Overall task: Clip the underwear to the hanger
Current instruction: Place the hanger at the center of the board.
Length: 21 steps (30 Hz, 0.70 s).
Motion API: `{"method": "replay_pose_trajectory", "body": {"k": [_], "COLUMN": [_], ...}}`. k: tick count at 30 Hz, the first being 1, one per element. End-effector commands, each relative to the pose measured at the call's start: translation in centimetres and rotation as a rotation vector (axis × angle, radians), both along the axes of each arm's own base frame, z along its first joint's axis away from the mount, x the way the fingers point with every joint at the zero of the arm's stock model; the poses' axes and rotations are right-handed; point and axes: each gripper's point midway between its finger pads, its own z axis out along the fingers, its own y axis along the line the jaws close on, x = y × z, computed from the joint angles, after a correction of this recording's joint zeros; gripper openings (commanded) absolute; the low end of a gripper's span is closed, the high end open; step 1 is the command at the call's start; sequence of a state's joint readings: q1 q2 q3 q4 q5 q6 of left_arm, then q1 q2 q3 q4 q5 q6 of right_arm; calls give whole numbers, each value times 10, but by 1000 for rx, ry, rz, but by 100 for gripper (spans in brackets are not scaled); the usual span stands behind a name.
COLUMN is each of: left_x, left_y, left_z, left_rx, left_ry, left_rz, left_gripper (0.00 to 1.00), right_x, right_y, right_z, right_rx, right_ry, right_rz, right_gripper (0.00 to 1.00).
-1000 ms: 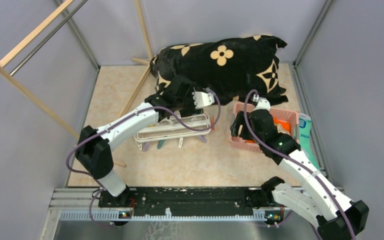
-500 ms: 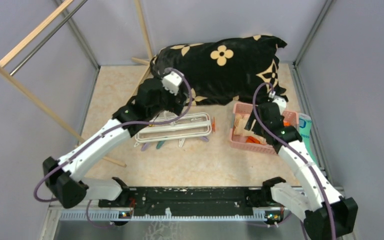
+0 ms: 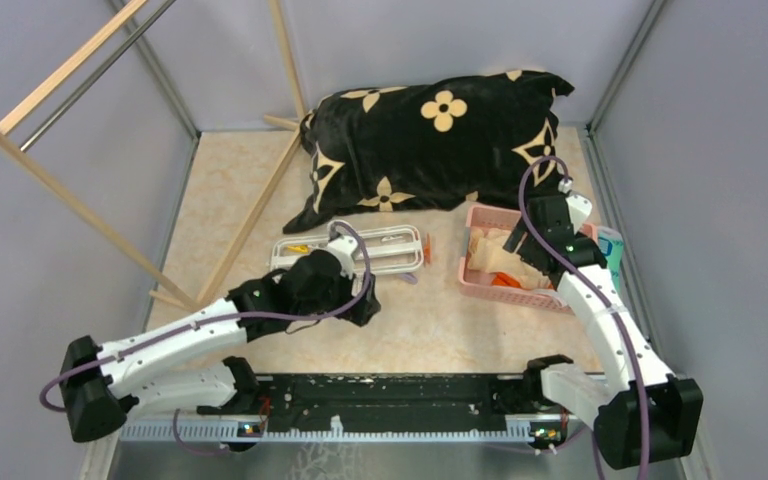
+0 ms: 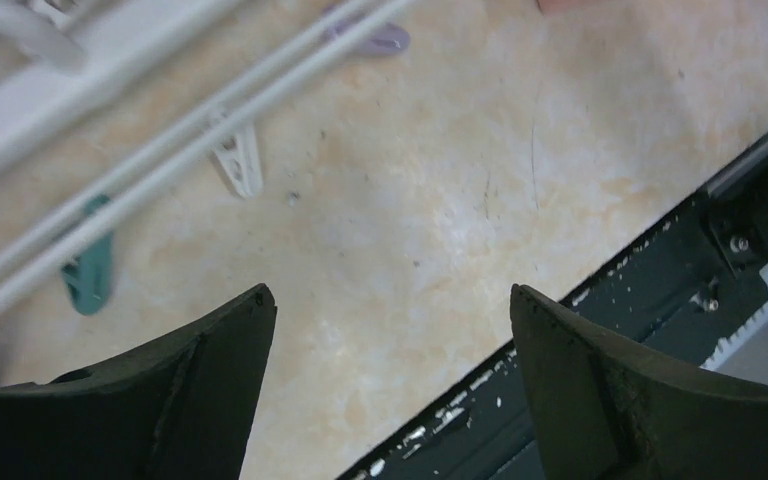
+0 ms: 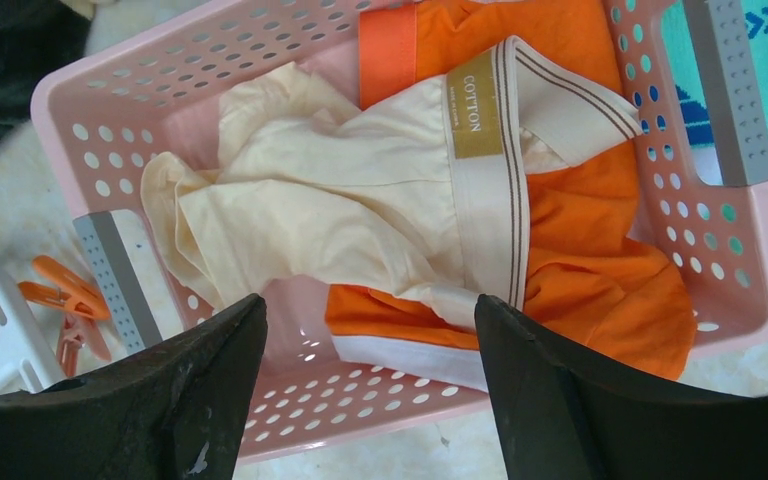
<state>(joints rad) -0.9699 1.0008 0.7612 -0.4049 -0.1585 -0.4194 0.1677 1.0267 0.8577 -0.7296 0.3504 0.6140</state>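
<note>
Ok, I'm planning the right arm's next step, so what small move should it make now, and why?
Probably lower the right gripper straight down onto the underwear. Its jaws stand open above the pink basket, where the cream underwear lies on top of the orange cloth, not yet at the hanger.

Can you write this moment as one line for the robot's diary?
left tool: open, empty | right tool: open above underwear | underwear: in basket | hanger: flat on table
</note>
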Motion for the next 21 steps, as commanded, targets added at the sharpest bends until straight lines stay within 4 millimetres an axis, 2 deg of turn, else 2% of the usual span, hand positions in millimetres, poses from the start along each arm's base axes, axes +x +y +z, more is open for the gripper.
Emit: {"method": "replay_pose_trajectory", "body": {"k": [1, 5, 12, 15, 21], "left_x": [-15, -4, 33, 53, 86], "left_y": [-15, -28, -43, -35, -21], "left_z": [-32, -64, -93, -103, -107], "left_rx": [-1, 21, 111, 139, 124], "left_ry": [92, 91, 65, 70, 76], "left_rz": [38, 58, 120, 168, 226], "left_gripper": [92, 93, 95, 95, 95], "right_x": [-2, -3, -4, -4, -10], "right_y": [-13, -14, -24, -29, -36], "right_z": [18, 19, 19, 14, -2], "right_rx": [-29, -33, -63, -73, -78], "right_ry": [-64, -58, -43, -10, 62], "right_rz": [-68, -74, -99, -110, -149], "right_gripper": [77, 77, 77, 77, 78]}}
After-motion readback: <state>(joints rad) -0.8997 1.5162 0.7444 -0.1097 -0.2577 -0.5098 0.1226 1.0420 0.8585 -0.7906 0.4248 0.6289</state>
